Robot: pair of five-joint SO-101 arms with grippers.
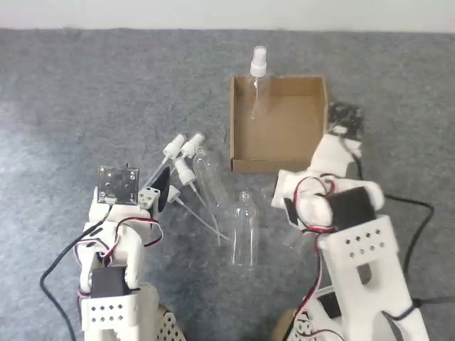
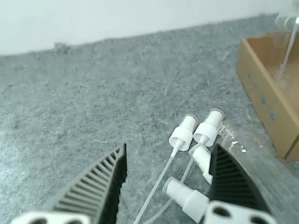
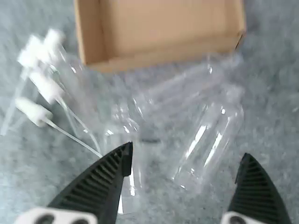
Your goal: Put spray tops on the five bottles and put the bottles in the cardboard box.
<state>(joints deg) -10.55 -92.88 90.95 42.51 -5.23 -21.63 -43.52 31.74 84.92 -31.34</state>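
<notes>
Left claw (image 2: 170, 149) is partly open over spray tops (image 2: 194, 133); right claw (image 3: 187, 151) wide open over capless bottles (image 3: 210, 135) by the cardboard box (image 1: 279, 165). Grey carpet (image 1: 85, 92) is lying beneath.

I have the right gripper (image 3: 184, 156) spread wide, its two black ribbed fingers (image 3: 105, 179) well apart above the grey carpet (image 3: 275, 84). In the gap between them a clear bottle (image 3: 209, 135) lies on its side. A second bottle (image 3: 187, 86) lies beyond it, close to the near wall of the cardboard box (image 3: 163, 53). I make out a third bottle (image 3: 122, 122) just past one fingertip. Off to that side sit the white spray tops (image 3: 39, 46), bunched together. One more spray top (image 3: 32, 111) lies apart from them, its thin dip tube (image 3: 74, 137) trailing towards the gripper.
</notes>
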